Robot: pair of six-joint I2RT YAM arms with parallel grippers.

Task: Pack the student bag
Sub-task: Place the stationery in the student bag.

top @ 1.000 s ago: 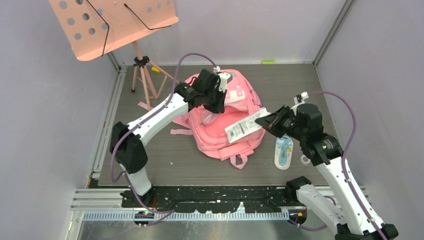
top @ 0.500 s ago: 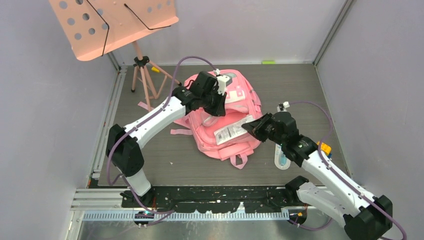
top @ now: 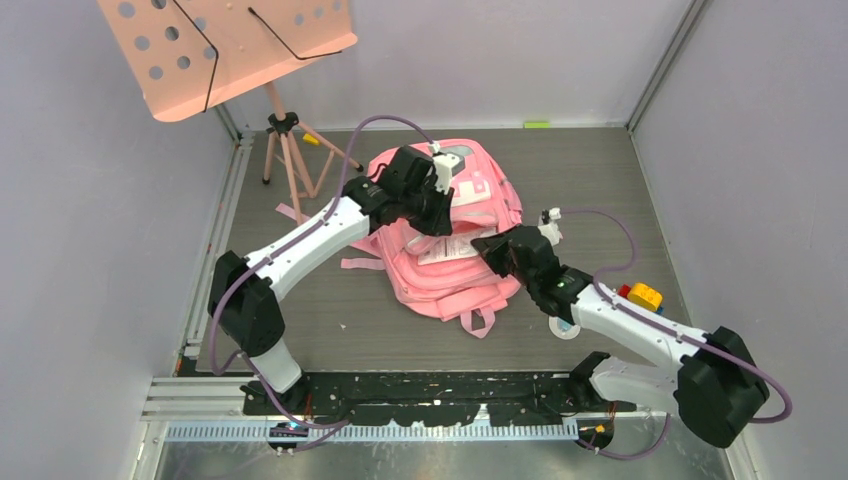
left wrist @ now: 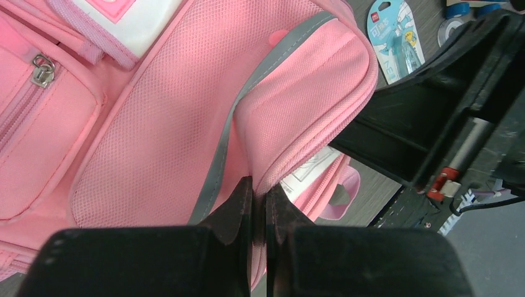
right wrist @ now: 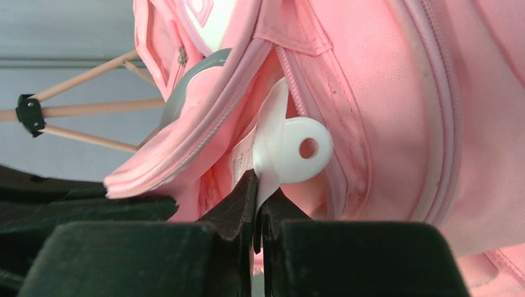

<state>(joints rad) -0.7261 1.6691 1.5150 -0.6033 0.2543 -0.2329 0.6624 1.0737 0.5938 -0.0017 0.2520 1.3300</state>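
The pink student bag (top: 455, 280) lies in the middle of the table. My left gripper (top: 437, 214) is shut on the edge of its upper flap, beside the grey reflective strip (left wrist: 223, 148), and holds the opening apart. My right gripper (top: 487, 246) is shut on a flat white packet with a hang hole (right wrist: 290, 148). The packet sits mostly inside the bag's opening, and a broad, printed white strip still shows from above. In the left wrist view the jaws (left wrist: 259, 198) pinch pink fabric. In the right wrist view the jaws (right wrist: 258, 199) pinch the packet's end.
A salmon-pink music stand (top: 230, 45) on a tripod (top: 287, 150) stands at the back left. A tape roll (top: 563, 328) and a yellow and red block (top: 643, 295) lie right of the bag. A blue carded item (left wrist: 395, 37) lies near them. Walls close in on both sides.
My right gripper has moved left and carried the white packet from above the bag into its opening. The left gripper has kept its hold on the flap.
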